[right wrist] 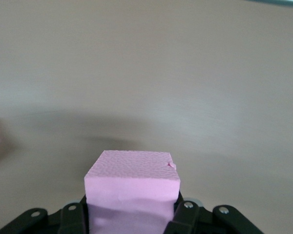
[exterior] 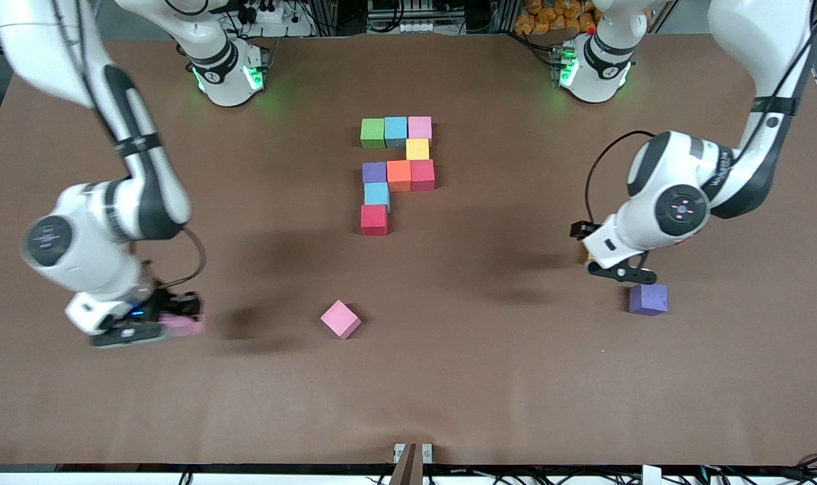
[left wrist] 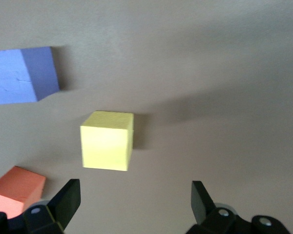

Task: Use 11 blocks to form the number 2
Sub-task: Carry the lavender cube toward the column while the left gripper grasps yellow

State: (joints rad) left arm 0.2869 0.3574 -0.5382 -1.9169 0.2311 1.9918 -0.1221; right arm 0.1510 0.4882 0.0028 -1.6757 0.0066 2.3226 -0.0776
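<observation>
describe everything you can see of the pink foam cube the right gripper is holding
The pink matte foam cube has a finely pebbled surface, square edges and a small nick at one top corner. The right gripper is shut on it, its black fingers pressing two facing sides, at the right arm's end of the table. The cube sits level between them. It is held well above the brown table.

Bright even overhead light; soft arm shadows on table (exterior: 448,377); wrist views blurred, slightly washed.
</observation>
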